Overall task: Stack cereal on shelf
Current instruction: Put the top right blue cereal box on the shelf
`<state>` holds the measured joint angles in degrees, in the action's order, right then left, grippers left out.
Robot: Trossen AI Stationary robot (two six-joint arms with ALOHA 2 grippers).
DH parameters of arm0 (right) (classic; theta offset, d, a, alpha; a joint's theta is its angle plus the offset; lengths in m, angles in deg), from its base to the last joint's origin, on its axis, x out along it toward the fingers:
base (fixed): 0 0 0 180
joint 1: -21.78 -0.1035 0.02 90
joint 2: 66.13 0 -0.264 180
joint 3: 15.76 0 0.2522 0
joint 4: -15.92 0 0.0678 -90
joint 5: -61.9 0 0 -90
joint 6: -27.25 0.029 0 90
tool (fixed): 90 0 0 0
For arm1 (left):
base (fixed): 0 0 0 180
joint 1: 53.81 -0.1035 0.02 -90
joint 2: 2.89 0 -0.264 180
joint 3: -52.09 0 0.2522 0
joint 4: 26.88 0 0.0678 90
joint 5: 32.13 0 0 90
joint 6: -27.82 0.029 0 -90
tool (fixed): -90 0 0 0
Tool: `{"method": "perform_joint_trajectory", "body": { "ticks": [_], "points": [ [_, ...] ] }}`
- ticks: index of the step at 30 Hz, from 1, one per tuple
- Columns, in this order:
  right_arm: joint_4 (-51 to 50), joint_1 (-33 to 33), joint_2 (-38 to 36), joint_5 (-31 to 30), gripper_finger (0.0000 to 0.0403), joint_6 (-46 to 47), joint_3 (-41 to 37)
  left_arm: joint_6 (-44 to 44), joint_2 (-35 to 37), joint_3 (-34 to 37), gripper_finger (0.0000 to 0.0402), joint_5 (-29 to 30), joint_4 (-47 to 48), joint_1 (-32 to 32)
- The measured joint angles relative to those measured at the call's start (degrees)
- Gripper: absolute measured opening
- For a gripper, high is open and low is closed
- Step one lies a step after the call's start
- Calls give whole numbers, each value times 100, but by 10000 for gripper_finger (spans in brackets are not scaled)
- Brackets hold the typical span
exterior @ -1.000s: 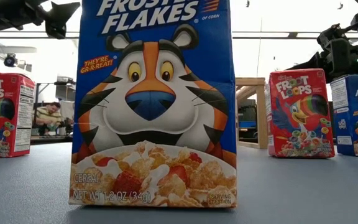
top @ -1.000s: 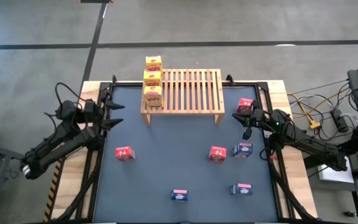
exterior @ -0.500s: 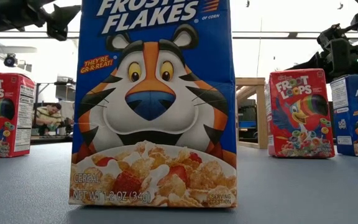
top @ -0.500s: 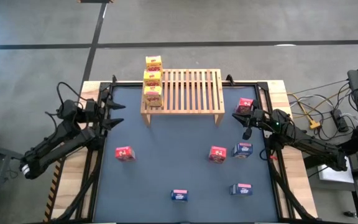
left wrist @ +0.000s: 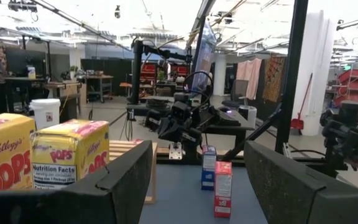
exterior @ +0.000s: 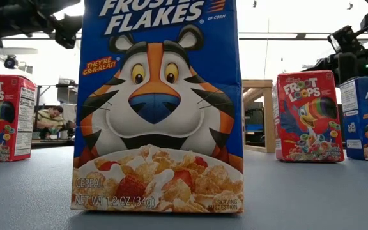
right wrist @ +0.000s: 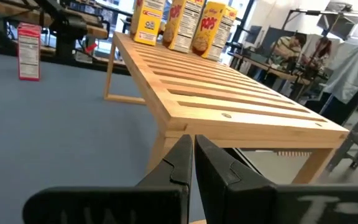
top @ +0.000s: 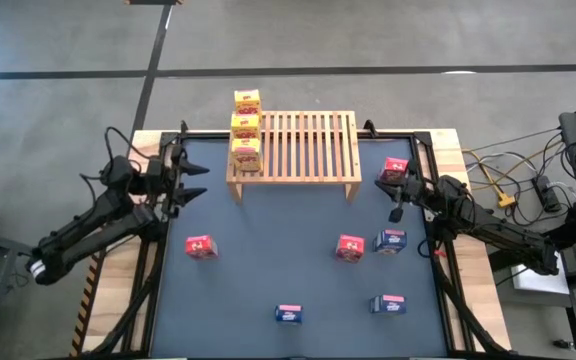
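i'm seeing the shelf (top: 294,146) sitting at the table's far edge, with three yellow boxes (top: 246,130) lined along its left end; the left wrist view is reading "kellogg's" and "pops", plus "nutrition facts" on a side panel (left wrist: 69,155). my left gripper (top: 190,178) is hovering just left of the shelf with its fingers partly open and nothing between them. my right gripper (top: 396,197) is hovering off the shelf's right end, beside a red box (top: 394,168), fingers pressed together and empty. nearer me than the shelf, the low view is filling with a blue "frosted flakes" box (exterior: 158,105), marked "they're gr-r-reat!" and "net wt 1.2 oz (34g)", with red "froot loops" boxes (exterior: 308,116) standing either side
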<state>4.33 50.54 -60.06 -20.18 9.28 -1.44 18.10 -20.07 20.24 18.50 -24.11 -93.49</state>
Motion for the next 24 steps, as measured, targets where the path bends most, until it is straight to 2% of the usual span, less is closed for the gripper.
{"method": "perform_joint_trajectory", "body": {
  "ticks": [6, 12, 19, 24],
  "points": [
    [7, 0, 0, -2, 9, 59, 0, -27, -106, 0, 238, -2, -165, 0],
    [337, -10, 7, 2, 9, 1487, 0, -29, -187, 0, 238, -4, -313, 0],
    [1162, -11, -4, -13, 9, 3914, 0, -27, -207, 0, 238, -25, -341, 0],
    [1257, -11, 7, -53, 9, 3928, 0, -27, -204, 0, 238, -70, -339, -2]
  ]
}}
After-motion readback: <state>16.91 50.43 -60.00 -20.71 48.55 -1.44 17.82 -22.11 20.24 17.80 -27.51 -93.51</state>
